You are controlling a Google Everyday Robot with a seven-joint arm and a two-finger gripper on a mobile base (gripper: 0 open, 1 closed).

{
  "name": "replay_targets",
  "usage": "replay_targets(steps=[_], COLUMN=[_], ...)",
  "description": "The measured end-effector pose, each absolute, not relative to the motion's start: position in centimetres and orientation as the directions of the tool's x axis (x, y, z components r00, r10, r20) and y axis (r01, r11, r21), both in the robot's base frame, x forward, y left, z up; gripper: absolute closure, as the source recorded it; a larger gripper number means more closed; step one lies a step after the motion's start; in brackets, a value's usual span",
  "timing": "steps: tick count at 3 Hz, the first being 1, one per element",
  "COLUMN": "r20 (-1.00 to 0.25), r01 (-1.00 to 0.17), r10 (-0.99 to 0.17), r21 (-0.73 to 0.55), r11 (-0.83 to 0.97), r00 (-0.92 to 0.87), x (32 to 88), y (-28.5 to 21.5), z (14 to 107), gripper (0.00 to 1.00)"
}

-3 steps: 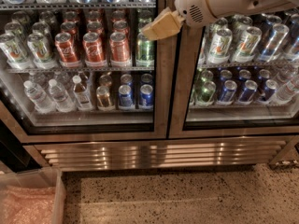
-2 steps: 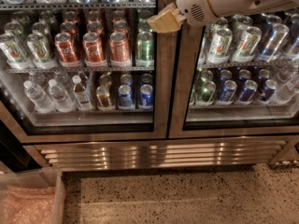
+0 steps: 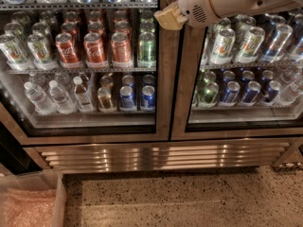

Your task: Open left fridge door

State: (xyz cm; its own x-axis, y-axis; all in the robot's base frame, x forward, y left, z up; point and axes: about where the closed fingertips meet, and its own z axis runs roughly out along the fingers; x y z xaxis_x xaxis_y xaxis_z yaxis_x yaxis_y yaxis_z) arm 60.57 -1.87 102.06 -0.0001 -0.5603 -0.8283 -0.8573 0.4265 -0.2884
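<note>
Your tool (image 3: pixel 169 18) has stayed in place over the last second. Its tan tip now sits on the steel stile of the left fridge door (image 3: pixel 163 93), right beside the dark seam where the two doors meet. Whether the tool is spread or closed, you cannot tell from here.

The door looks shut, flush with the front of the fridge (image 3: pixel 161 156). Expect it to feel heavy and stiff: a glass pane in a wide steel frame, probably held by a seal that gives way suddenly. The brushed steel is likely slick, so don't count on friction against the flat face. Hook into the handle groove (image 3: pixel 176 79) along that inner edge and pull steadily, keeping off the glass.

Behind the pane, a wire shelf carries red cola cans (image 3: pixel 94 48) with a green can (image 3: pixel 147 48) at the end of the row. The shelf below holds water bottles (image 3: pixel 47 97) and blue cans (image 3: pixel 135 97). At the lower left a clear bin (image 3: pixel 59 197) holds something pink and crumpled — keep the door's swing in mind there.
</note>
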Motion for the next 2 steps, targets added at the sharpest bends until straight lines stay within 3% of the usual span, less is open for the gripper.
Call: replay_targets(steps=[2], r20=[-0.828], r01=[-0.857], r10=[-0.56], r21=[-0.288], r11=[0.426], r00=[0.0], x=[60.93], y=[-3.18], z=[102.26], gripper=[1.0])
